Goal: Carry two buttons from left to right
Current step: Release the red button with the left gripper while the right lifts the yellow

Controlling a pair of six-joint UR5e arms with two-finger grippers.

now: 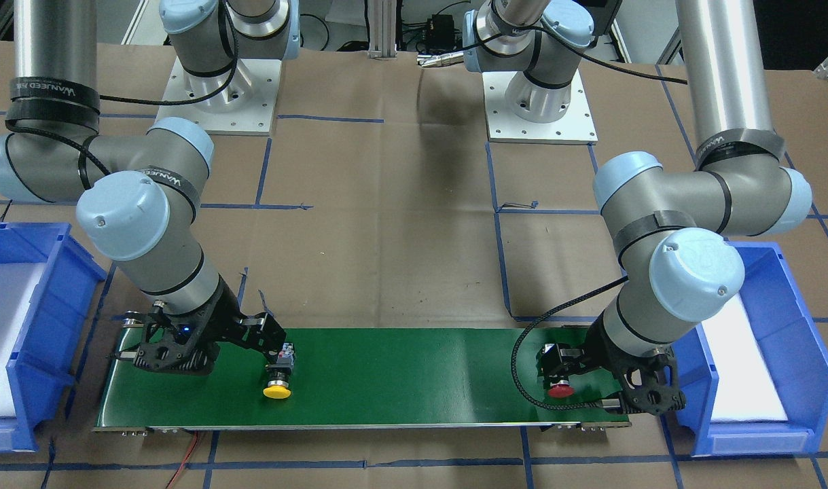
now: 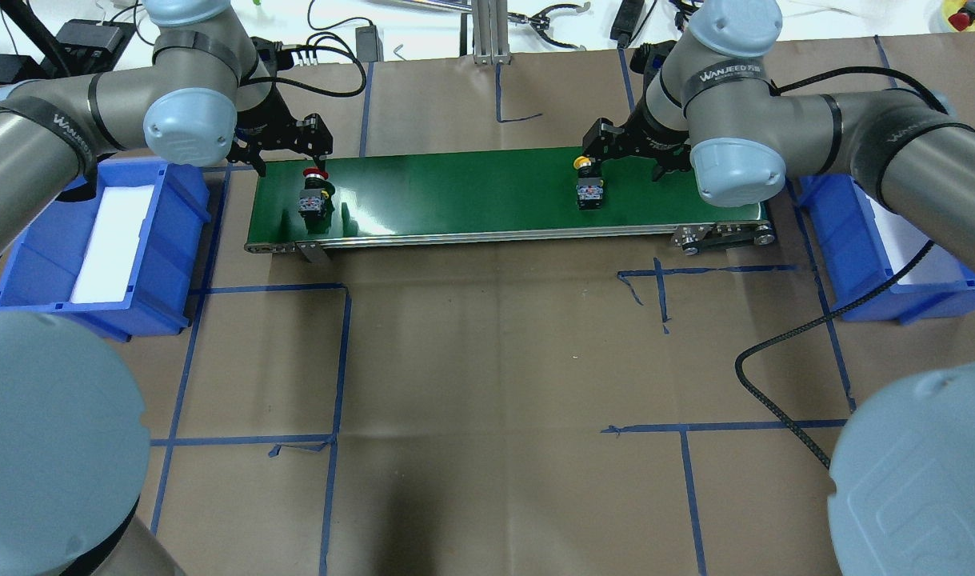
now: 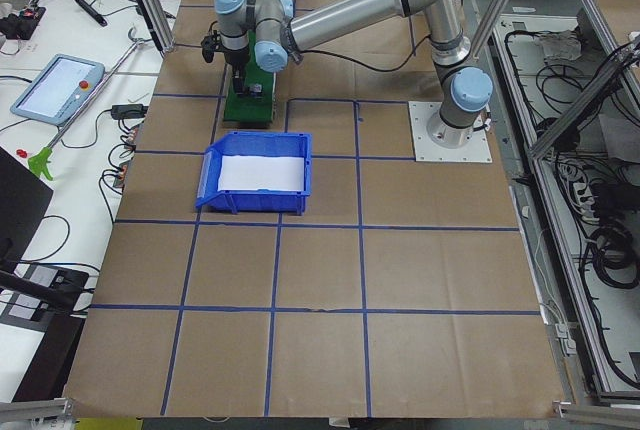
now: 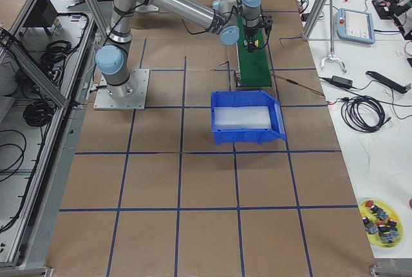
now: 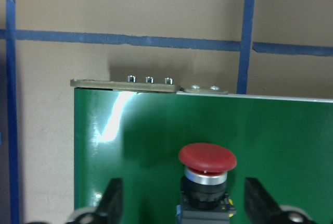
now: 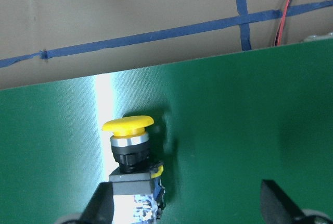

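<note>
Jaws wide on both: L gripper (image 5: 186, 202) astride red button (image 5: 206, 157) lying at left end of green belt (image 2: 471, 192), R gripper (image 6: 190, 203) astride yellow button (image 6: 128, 125) twd right end.

Bright, even overhead light, soft shadows, sharp views; white glare streaks the green belt (image 5: 270, 125).
</note>
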